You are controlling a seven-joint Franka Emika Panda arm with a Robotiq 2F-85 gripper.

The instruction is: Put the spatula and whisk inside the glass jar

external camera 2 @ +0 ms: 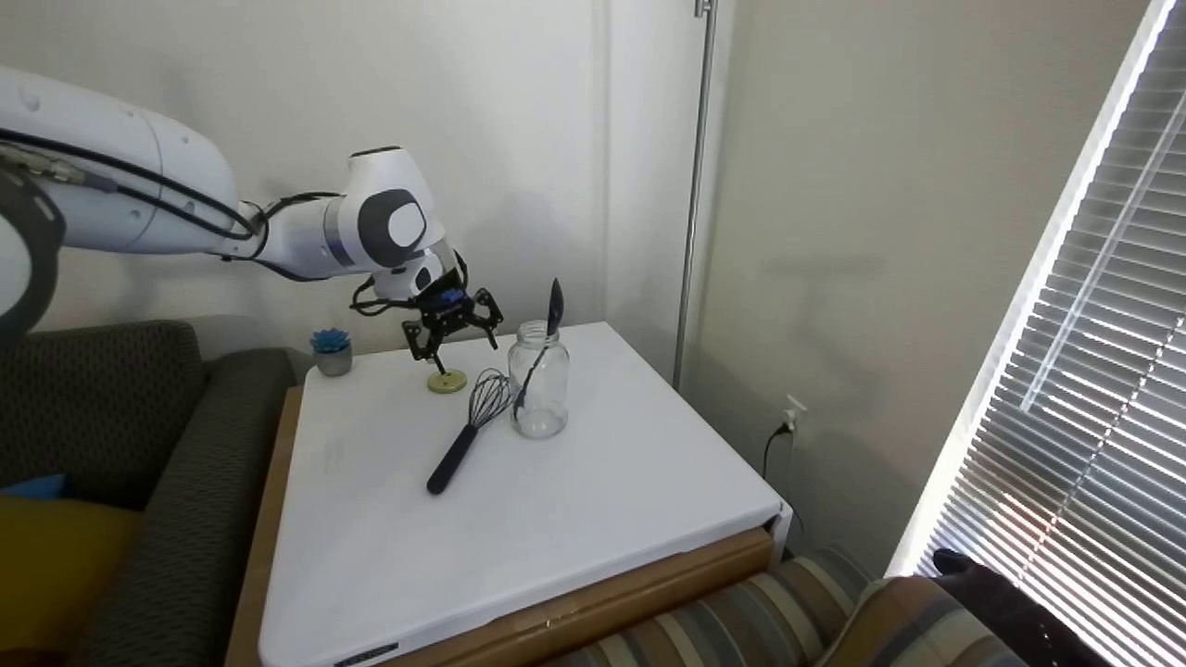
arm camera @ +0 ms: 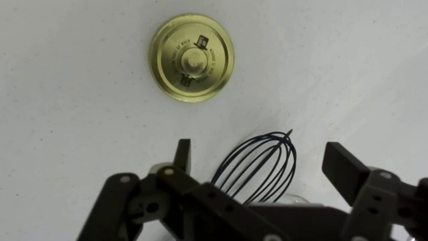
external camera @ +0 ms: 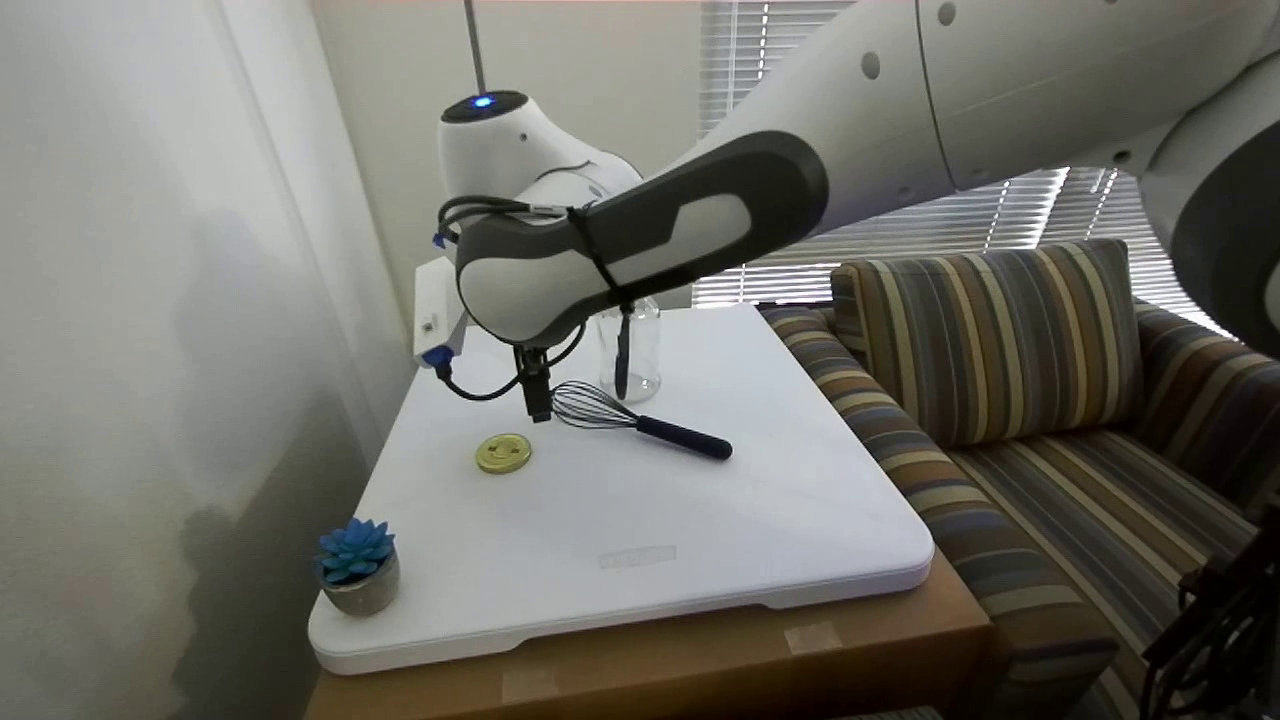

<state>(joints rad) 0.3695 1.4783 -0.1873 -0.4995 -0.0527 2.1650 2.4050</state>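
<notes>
The black spatula [external camera 2: 555,308] leans inside the clear glass jar [external camera 2: 554,394], its oval head sticking up past the mouth and its handle down in the glass. Lying on the white table beside the jar is the whisk [external camera 2: 451,459], with its wire head [external camera: 590,406] towards the gripper and its black handle pointing away. My gripper [external camera 2: 468,357] hangs over the table near the wire head and stands wide open. In the wrist view the wire loops [arm camera: 264,160] appear between the spread fingers of the gripper [arm camera: 259,149], which hides the handle; nothing is held.
A gold jar lid [arm camera: 192,58] lies flat on the table close to the gripper. At a table corner stands a small pot with a blue succulent [external camera: 357,560]. A striped sofa [external camera: 990,350] borders the table, and a wall [external camera: 250,300] runs along another side.
</notes>
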